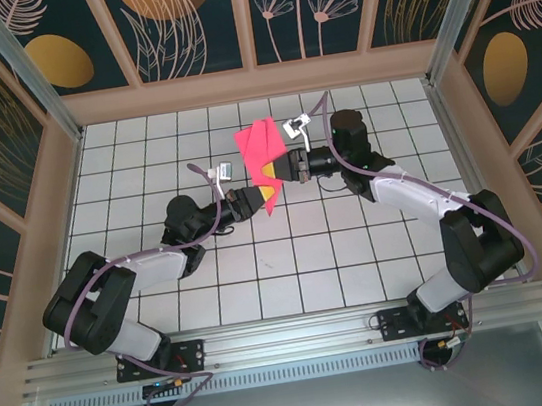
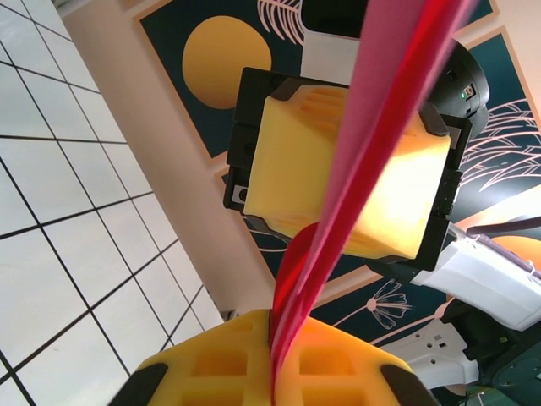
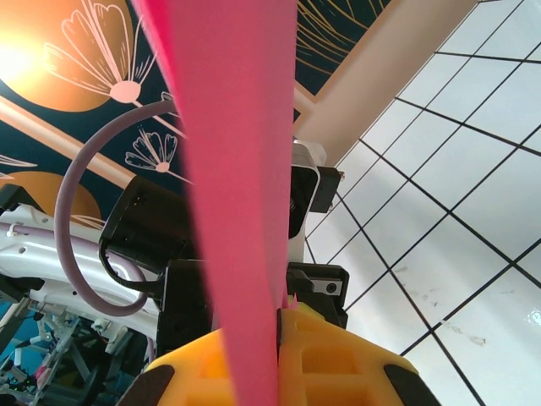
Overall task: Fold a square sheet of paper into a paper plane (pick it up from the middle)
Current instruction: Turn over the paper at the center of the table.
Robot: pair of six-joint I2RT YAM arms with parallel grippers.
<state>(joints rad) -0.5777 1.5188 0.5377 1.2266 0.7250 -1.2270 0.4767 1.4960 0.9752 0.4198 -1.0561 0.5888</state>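
The square sheet of paper [image 1: 259, 145], magenta-pink and folded into a narrow layered shape, hangs in the air above the middle of the tiled floor. My left gripper [image 1: 261, 197] is shut on its lower edge from the left. My right gripper [image 1: 282, 169] is shut on it from the right, just above. In the left wrist view the paper [image 2: 372, 144] rises edge-on from between the yellow pads of the left gripper [image 2: 275, 328], crossing the right gripper's yellow fingers [image 2: 287, 161]. Seen from the right wrist, the paper [image 3: 241, 169] runs up as a wide pink band out of the right gripper [image 3: 281, 320].
White tiled floor [image 1: 260, 265] lies under both arms, enclosed by patterned wall panels [image 1: 174, 15] and a beige frame. The two grippers face each other almost touching. The left arm's black finger mount [image 3: 319, 288] sits right behind the paper.
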